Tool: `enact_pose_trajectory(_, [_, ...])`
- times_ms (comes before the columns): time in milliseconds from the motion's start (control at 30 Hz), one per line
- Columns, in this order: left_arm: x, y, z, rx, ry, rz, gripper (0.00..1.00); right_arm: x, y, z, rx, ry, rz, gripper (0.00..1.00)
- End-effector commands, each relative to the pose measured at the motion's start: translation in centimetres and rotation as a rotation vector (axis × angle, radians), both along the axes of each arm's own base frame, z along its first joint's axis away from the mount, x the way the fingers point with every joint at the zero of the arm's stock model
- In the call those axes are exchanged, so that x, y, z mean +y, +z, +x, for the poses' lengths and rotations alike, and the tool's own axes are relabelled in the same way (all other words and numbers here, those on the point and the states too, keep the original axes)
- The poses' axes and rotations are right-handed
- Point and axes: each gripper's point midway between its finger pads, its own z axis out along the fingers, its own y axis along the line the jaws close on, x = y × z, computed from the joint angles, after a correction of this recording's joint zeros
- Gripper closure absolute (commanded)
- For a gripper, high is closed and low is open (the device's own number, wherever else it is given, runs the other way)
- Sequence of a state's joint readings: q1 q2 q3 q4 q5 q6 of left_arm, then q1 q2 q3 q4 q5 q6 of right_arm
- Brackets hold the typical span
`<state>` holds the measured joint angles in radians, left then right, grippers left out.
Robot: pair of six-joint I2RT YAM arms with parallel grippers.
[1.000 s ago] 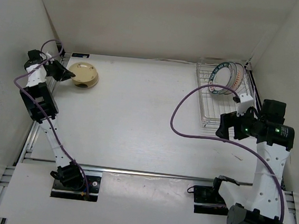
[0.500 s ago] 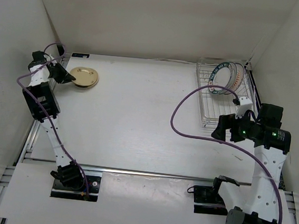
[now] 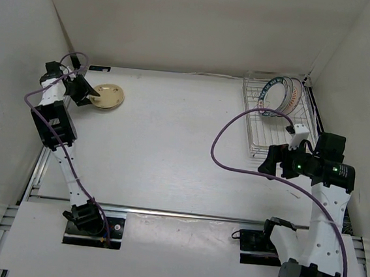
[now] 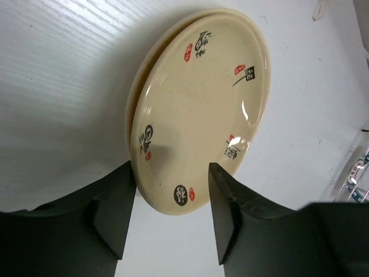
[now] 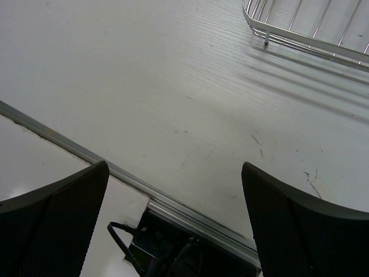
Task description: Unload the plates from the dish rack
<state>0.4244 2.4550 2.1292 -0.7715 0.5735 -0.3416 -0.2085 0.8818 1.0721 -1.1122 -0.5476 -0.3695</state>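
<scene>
Evidently two plates are unloaded: two tan plates lie stacked at the far left of the bench (image 3: 171,144), the upper one's near rim between the parted fingers of the left gripper (image 4: 171,173), which seems to grip nothing, though contact is hard to judge. The right gripper (image 5: 174,167), spread wide and empty, hangs beside the dish rack (image 3: 268,130), where the lettered plate (image 3: 272,94) and the orange-patterned plate (image 3: 296,91) stand overlapping, their slots unreadable. Next, probably, a reach for one.

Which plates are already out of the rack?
The two tan plates, stacked on the table at the left gripper; the other two plates stand in the dish rack.
</scene>
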Motion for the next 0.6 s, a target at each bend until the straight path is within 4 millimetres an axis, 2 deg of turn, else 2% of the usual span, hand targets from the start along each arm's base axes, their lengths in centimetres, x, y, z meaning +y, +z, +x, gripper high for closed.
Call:
enact_pose_trajectory(0, [-0.1, 5.7, -0.1, -0.086, -0.008, 0.070, 0.35, 0.5, 0.5, 0.2, -0.047, 0.013, 0.028, 0.01])
enact_pose_trajectory(133, [0.6, 6.9, -0.9, -0.079, 0.011, 0.132, 0.31, 0.7, 0.2, 0.1, -0.044, 0.012, 0.041, 0.01])
enact_pose_trajectory(167, [0.0, 7.7, -1.0, -0.091, -0.005, 0.141, 0.31, 0.9, 0.1, 0.2, -0.045, 0.017, 0.048, 0.01])
enact_pose_trajectory(267, [0.5, 7.8, -1.6, -0.069, 0.019, 0.173, 0.29, 0.8, 0.0, 0.2, -0.057, 0.018, 0.046, 0.01])
enact_pose_trajectory(300, [0.1, 8.0, -1.8, -0.066, 0.016, 0.181, 0.27, 0.8, -0.2, 0.3, -0.059, 0.018, 0.045, 0.01])
enact_pose_trajectory(333, [0.4, 7.5, -2.0, -0.049, 0.028, 0.197, 0.27, 0.9, -0.2, 0.3, -0.053, 0.011, 0.052, 0.01])
enact_pose_trajectory(400, [0.6, 7.3, -2.8, -0.024, 0.034, 0.217, 0.26, 0.5, 0.0, 0.9, -0.072, -0.006, 0.038, 0.01])
enact_pose_trajectory(467, [-0.3, 7.2, -3.3, -0.014, 0.010, 0.208, 0.26, 0.1, 0.0, 1.6, -0.067, -0.050, 0.043, 0.01])
enact_pose_trajectory(567, [-1.7, 10.2, -3.8, -0.087, -0.038, 0.180, 0.26, -1.4, 1.1, 4.3, -0.127, -0.160, 0.016, 0.01])
